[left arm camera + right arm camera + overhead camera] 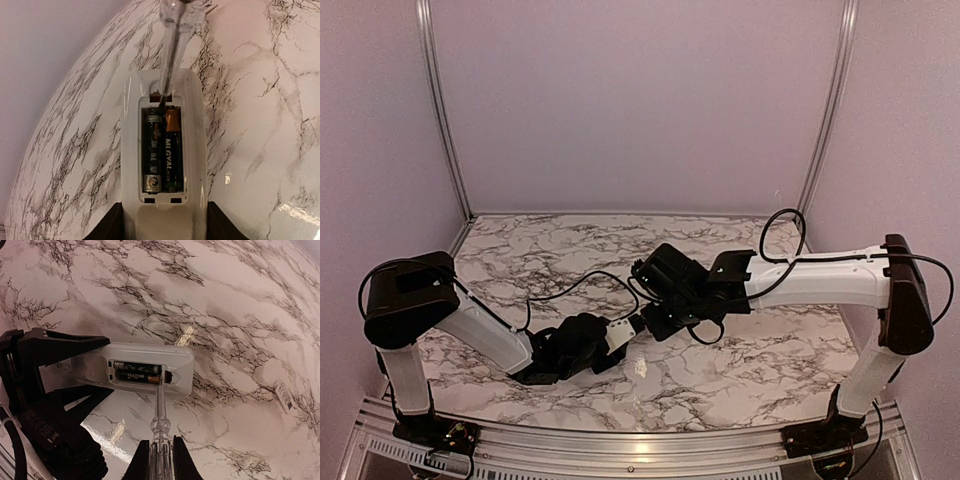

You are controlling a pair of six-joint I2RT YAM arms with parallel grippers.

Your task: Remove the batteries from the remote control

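Leverage is what counts here. The right gripper [161, 459], clenched on a clear-handled tool [160, 415], has the tip at the end of the darker cell, and I'd judge it should pry gently upward rather than stab. The left gripper [165, 222] clamps the remote control [195, 130] over the marble table [260, 100], both batteries [154, 150] seated in its open bay. Whether the tip sits under the cell I can't tell; overhead, the arms hide nearly everything.
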